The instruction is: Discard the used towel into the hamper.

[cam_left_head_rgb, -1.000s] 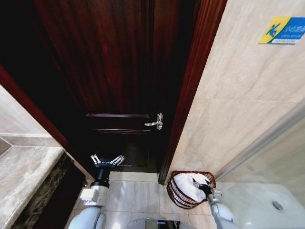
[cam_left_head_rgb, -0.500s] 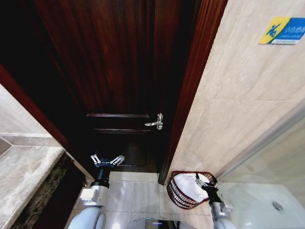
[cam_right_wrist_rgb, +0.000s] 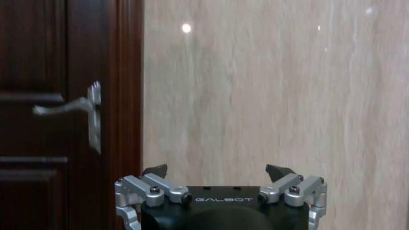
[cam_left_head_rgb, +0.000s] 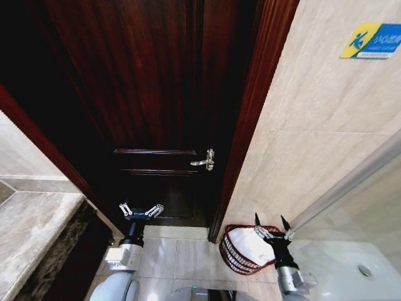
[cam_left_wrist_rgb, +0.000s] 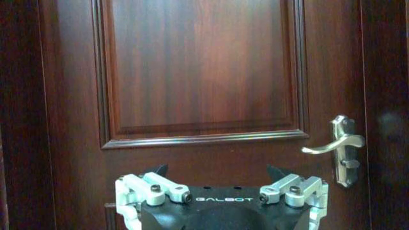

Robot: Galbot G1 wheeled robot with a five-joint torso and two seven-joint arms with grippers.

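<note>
A dark wooden door (cam_left_head_rgb: 156, 94) takes up most of the head view, its silver handle (cam_left_head_rgb: 205, 160) near the frame, with a beige marble wall (cam_left_head_rgb: 313, 138) to its right and pale floor tiles (cam_left_head_rgb: 182, 257) below. At the foot of the wall, beside the door frame, stands the hamper (cam_left_head_rgb: 233, 256), a small reddish-brown open-weave basket. The white towel (cam_left_head_rgb: 250, 246) lies inside it, bunched and with no clear long axis.

The right gripper (cam_left_head_rgb: 271, 226) is the nearer arm by far: it is raised well above the hamper, jaws spread apart and empty, pointing up at the wall (its wrist view faces bare marble). The towel lies below and slightly left of those jaws, apart from them. By this showing the drop looks done.

The left gripper (cam_left_head_rgb: 141, 210) hangs well apart on the left, facing the door, jaws open too.
</note>
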